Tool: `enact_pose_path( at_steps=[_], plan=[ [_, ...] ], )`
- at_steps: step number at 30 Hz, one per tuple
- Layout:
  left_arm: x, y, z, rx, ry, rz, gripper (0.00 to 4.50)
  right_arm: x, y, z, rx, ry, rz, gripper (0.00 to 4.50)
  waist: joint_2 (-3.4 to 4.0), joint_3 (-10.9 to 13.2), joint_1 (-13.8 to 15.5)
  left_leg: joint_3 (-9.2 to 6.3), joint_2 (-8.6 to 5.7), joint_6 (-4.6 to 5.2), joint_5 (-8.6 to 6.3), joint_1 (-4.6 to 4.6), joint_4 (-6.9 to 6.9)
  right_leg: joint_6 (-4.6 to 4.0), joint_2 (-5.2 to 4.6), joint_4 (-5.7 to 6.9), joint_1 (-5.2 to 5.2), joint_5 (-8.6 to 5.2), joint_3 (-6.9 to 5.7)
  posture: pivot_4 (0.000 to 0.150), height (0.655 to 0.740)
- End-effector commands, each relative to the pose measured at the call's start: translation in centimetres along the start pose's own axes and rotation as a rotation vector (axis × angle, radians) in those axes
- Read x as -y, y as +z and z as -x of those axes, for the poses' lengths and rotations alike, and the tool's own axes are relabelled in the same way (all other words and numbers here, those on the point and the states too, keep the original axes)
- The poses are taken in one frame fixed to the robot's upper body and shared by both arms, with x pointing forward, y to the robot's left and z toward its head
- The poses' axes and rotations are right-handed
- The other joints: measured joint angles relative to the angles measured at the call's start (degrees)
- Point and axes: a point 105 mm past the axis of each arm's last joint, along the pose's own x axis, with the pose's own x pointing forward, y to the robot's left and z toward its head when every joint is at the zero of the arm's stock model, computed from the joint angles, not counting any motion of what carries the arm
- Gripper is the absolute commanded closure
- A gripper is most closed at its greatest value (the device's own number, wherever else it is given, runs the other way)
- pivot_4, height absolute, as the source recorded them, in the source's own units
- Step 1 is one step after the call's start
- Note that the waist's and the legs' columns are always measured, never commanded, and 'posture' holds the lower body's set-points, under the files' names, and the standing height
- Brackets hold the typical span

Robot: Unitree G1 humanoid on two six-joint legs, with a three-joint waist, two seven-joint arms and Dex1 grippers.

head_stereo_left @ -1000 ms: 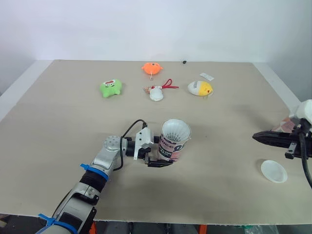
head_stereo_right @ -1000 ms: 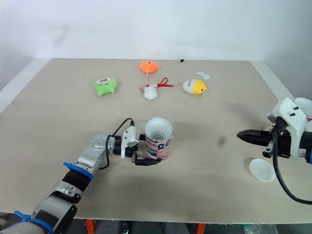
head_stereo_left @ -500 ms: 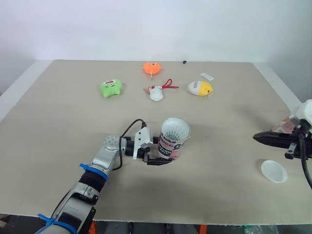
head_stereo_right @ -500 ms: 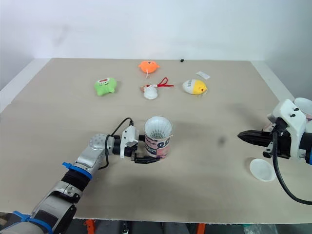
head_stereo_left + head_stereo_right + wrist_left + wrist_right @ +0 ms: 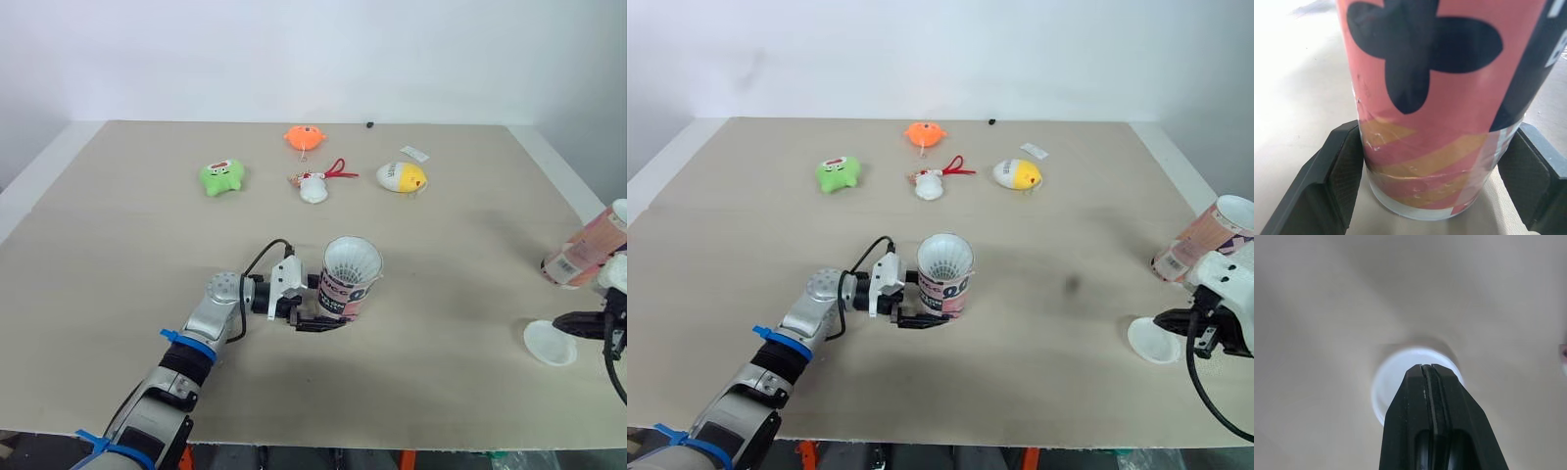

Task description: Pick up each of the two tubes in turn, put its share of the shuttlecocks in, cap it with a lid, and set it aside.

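Around tube [image 5: 1425,93], left end effector [image 5: 1437,149].

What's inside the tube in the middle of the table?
A white shuttlecock shows at the open top of the tube. The tube's wall hides whatever sits below it.

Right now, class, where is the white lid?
In the head views, the white lid lies flat near the table's front right corner, by the right gripper's tip, with the second tube beyond it at the right edge.
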Motion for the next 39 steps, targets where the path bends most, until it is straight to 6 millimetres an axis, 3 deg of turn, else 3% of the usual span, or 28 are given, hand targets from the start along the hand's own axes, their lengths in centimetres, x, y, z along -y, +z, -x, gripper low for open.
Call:
enact_pose_path(
  at_steps=[1,7,12,19,22,24,26,27,39],
  plan=[
    [0.0,0.9,0.2,0.024,0.004,-0.039,0.63,1.4,0.1,0.1,-0.037,-0.032,0.044,4.50,0.01,0.0,-0.1,0.01,0.00,0.00,0.00,0.01,0.00,0.00,0.00,0.00,0.00,0.00,0.01,0.150,0.7400],
    [0.3,0.8,0.4,0.021,-0.003,-0.031,0.63,2.3,-1.1,-1.3,-0.096,0.001,0.037,4.50,0.04,0.0,0.0,0.06,0.00,0.00,0.00,0.02,-0.01,0.02,-0.01,0.00,0.00,0.00,0.06,0.150,0.7400],
    [0.4,0.9,0.6,0.021,0.001,-0.030,0.63,3.0,-0.9,-1.5,-0.100,0.014,0.038,4.50,0.07,0.0,0.0,0.09,0.00,0.00,0.00,0.04,-0.04,0.03,-0.01,0.00,-0.01,0.01,0.09,0.150,0.7400],
    [0.7,0.7,1.0,0.017,0.015,-0.018,0.63,3.3,3.1,-0.2,0.052,0.011,0.053,4.50,0.09,0.0,0.0,0.09,0.00,0.00,0.00,0.04,-0.05,0.11,-0.01,0.00,-0.01,0.05,0.09,0.150,0.7400],
    [0.7,0.7,1.1,0.016,0.018,-0.017,0.64,3.1,3.2,0.0,0.039,0.016,0.064,3.56,0.09,0.0,0.0,0.07,0.00,0.00,0.00,0.05,-0.06,0.10,0.00,0.00,0.01,0.05,0.08,0.150,0.7400],
    [0.6,0.7,1.0,0.017,0.018,-0.017,0.64,3.2,2.4,-0.3,-0.008,0.007,0.065,2.28,0.09,0.0,0.0,0.07,0.00,0.00,0.00,0.04,-0.05,0.04,-0.01,0.00,0.01,0.01,0.07,0.150,0.7400],
    [0.4,0.9,0.9,0.020,0.017,-0.019,0.64,3.6,1.4,-0.8,-0.047,-0.008,0.046,1.65,0.09,0.0,0.0,0.10,0.00,0.00,0.00,0.04,-0.05,0.04,-0.03,0.00,0.00,0.01,0.08,0.150,0.7400],
    [0.4,0.9,0.9,0.020,0.016,-0.019,0.64,3.6,1.1,-0.9,-0.059,-0.007,0.042,1.11,0.09,0.0,0.0,0.11,0.00,0.00,0.00,0.04,-0.05,0.04,-0.03,0.00,0.00,0.01,0.09,0.150,0.7400],
    [0.4,1.0,1.3,0.014,0.018,-0.016,0.64,4.2,-1.1,-2.9,-0.124,0.036,-0.010,1.11,0.11,0.0,-0.1,0.25,0.02,0.00,0.00,0.11,-0.04,0.02,-0.02,0.00,0.00,0.05,0.18,0.150,0.7400]
  ],
)
